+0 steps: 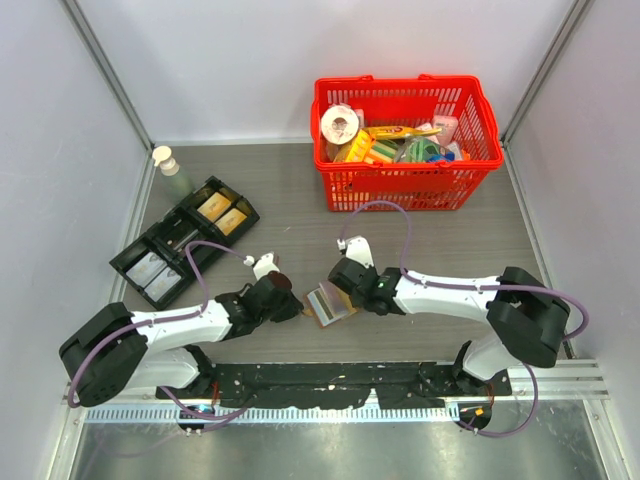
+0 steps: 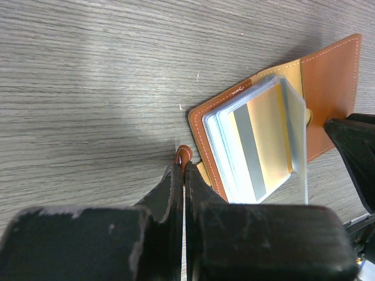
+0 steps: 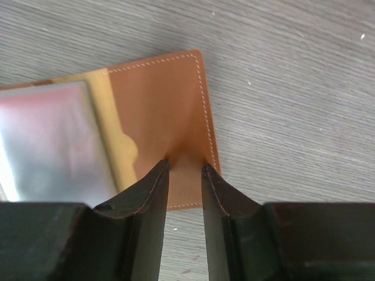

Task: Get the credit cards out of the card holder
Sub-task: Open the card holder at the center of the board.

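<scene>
The card holder [image 1: 328, 302], brown leather, lies open on the table between both arms. Its clear sleeves hold credit cards [image 2: 263, 146], gold and silver, fanned upward. My left gripper [image 2: 184, 167] is shut on the holder's small closing tab [image 2: 184, 156], at the wallet's left edge. My right gripper [image 3: 185, 165] stands over the brown right flap [image 3: 158, 105], jaws a finger-width apart, both tips touching the leather near its stitched corner. The leather shows flat in the gap between them. The sleeves [image 3: 47, 140] sit left of the right fingers.
A black compartmented tray [image 1: 183, 240] with cards in it lies at the left. A small bottle [image 1: 170, 165] stands behind it. At the back right stands a red basket [image 1: 408, 185] full of items. Metal frame walls bound both sides.
</scene>
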`<action>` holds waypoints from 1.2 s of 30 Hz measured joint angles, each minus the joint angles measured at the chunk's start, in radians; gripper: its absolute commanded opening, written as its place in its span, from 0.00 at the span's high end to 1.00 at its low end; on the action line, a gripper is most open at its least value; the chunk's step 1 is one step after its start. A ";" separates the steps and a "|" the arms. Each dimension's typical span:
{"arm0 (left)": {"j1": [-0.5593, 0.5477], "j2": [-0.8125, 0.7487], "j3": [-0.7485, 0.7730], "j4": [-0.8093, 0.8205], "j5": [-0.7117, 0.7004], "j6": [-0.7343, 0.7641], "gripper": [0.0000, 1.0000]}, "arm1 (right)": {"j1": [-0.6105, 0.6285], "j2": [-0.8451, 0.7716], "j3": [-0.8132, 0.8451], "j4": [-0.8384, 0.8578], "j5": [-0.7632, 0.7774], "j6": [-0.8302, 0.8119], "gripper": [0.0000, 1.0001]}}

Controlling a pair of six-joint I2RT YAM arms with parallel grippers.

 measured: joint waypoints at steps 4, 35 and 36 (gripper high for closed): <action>0.000 -0.002 0.006 -0.014 0.000 0.002 1.00 | -0.019 -0.005 -0.038 0.006 -0.025 0.004 0.67; 0.000 -0.093 0.107 -0.179 0.000 0.051 0.79 | 0.153 0.093 0.203 -0.003 -0.075 -0.056 0.21; 0.000 -0.089 0.101 -0.176 0.001 0.051 0.79 | 0.158 0.106 0.203 -0.006 -0.069 -0.058 0.21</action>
